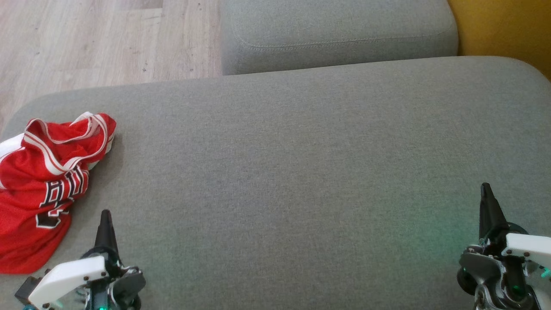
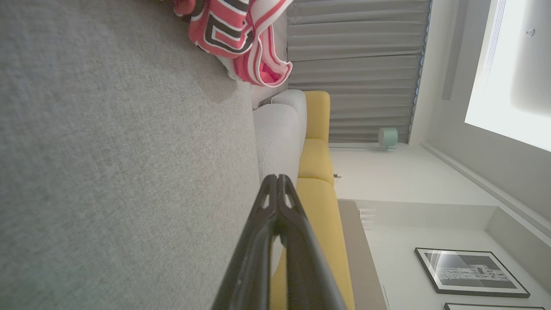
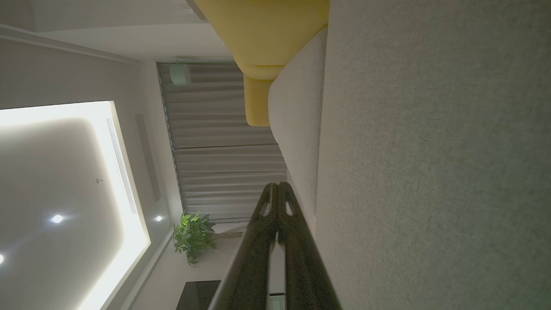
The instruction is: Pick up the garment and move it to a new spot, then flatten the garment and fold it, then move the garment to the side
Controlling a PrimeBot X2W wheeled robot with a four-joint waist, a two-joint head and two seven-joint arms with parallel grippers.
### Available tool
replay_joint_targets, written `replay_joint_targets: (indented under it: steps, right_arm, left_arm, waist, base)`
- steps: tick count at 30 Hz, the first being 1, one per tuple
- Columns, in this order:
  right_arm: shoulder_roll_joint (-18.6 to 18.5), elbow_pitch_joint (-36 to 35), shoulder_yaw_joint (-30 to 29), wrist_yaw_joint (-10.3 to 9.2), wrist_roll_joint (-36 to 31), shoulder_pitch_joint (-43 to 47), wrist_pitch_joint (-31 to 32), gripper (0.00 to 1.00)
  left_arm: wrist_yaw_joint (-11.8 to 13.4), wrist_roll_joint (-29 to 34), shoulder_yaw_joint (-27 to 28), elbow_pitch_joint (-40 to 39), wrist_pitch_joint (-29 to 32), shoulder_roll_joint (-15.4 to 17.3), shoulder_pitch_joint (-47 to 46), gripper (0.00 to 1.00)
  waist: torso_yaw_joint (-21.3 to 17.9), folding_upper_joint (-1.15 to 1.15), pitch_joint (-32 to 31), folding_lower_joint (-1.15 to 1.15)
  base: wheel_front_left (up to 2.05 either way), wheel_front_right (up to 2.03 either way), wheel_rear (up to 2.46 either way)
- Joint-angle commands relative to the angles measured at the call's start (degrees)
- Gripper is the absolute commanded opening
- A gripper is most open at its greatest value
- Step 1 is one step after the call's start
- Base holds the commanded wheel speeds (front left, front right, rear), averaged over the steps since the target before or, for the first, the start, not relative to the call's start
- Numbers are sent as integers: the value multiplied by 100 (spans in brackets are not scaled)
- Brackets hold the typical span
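nothing done yet: red jersey (image 1: 41, 185) lies crumpled at near-left edge of grey sofa cushion (image 1: 301, 172). left claw (image 1: 105, 228) and right claw (image 1: 486, 202) both pinched together, empty. pickup, flatten, fold, move-aside all remain.

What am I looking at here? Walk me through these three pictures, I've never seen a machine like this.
It is a wheeled robot with two arms, each ending in a gripper of two long dark fingers. The top picture is from its head camera, looking down on a grey sofa cushion. A crumpled red jersey lies at the cushion's left end. The left gripper and right gripper are both shut and hold nothing. The other two pictures come from wrist cameras looking along each gripper's fingers, so the room appears turned sideways: curtains, a yellow sofa, a plant.
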Motion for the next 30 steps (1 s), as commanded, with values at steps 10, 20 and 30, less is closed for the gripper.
replay_joint_targets:
  steps: [10, 20, 30]
  right_arm:
    - [0, 0, 0, -1, 0, 0, 0, 100]
    - [12, 250, 106, 0, -36, 120, -90, 100]
    - [9, 208, 195, 3, -431, 80, -259, 100]
  left_arm:
    - [0, 0, 0, 0, 0, 0, 0, 100]
    - [7, 46, -62, 212, -91, -13, 153, 100]
    - [115, 453, -135, 68, -261, -10, 186, 100]
  waist:
    - [0, 0, 0, 0]
    - [-2, 0, -1, 0]
    - [1, 0, -3, 0]
  base:
    - [0, 0, 0]
    - [0, 0, 0]
    - [0, 0, 0]
